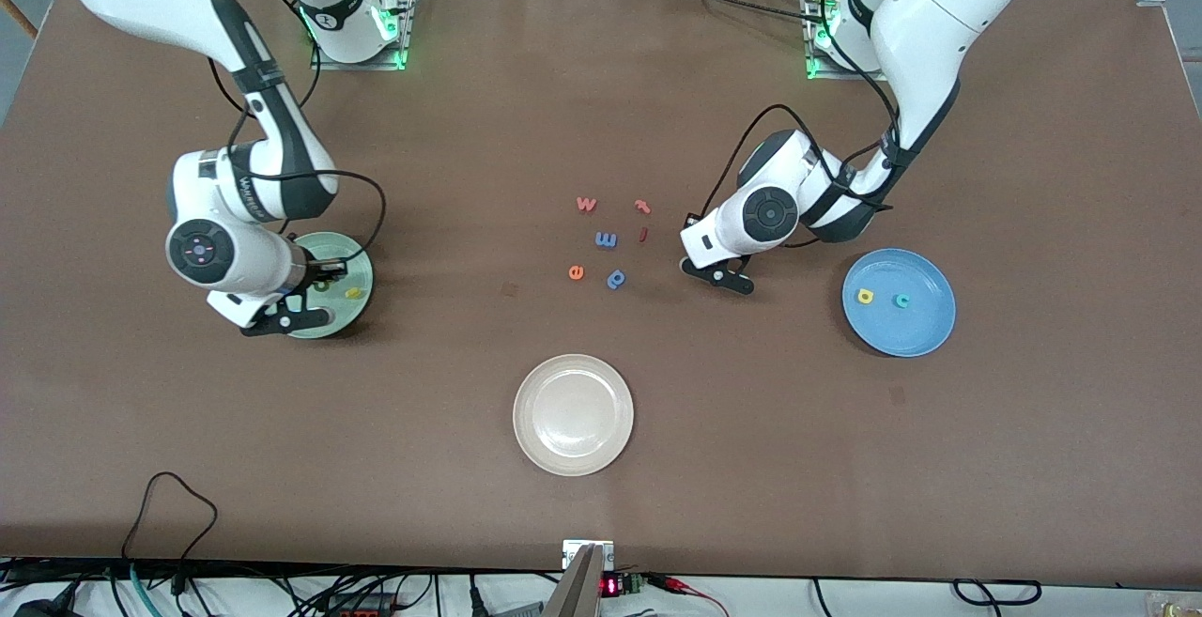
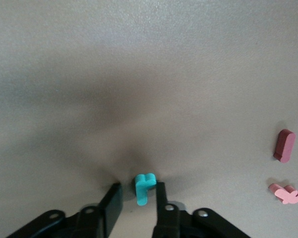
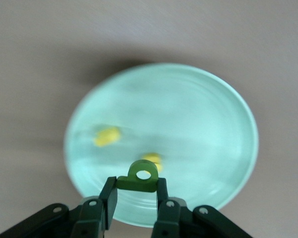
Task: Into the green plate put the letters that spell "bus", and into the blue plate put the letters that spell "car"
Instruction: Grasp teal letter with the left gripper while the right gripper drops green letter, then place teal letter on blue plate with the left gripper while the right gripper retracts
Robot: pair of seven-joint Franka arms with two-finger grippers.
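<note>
My right gripper [image 1: 282,318] [image 3: 136,186] hangs over the green plate [image 1: 362,265] [image 3: 188,114], shut on the olive-green "b" [image 3: 141,176]. Two yellow letters [image 3: 108,136] [image 3: 153,159] lie in that plate; one of them shows in the front view [image 1: 354,294]. My left gripper [image 1: 718,277] [image 2: 137,191] is down at the table beside the loose letters, open around the small light-blue "r" [image 2: 145,187]. One finger [image 2: 160,196] touches the "r", and a gap separates it from the other. The blue plate [image 1: 916,335] holds the yellow "a" [image 1: 865,296] and the teal "c" [image 1: 901,300].
Loose letters lie mid-table: an orange "w" [image 1: 586,204], a pink letter [image 1: 642,207] [image 2: 286,193], a dark red bar [image 1: 643,235] [image 2: 284,145], a blue "m" [image 1: 606,239], an orange "e" [image 1: 576,271] and a blue "p" [image 1: 616,279]. A cream plate [image 1: 573,415] sits nearer the camera.
</note>
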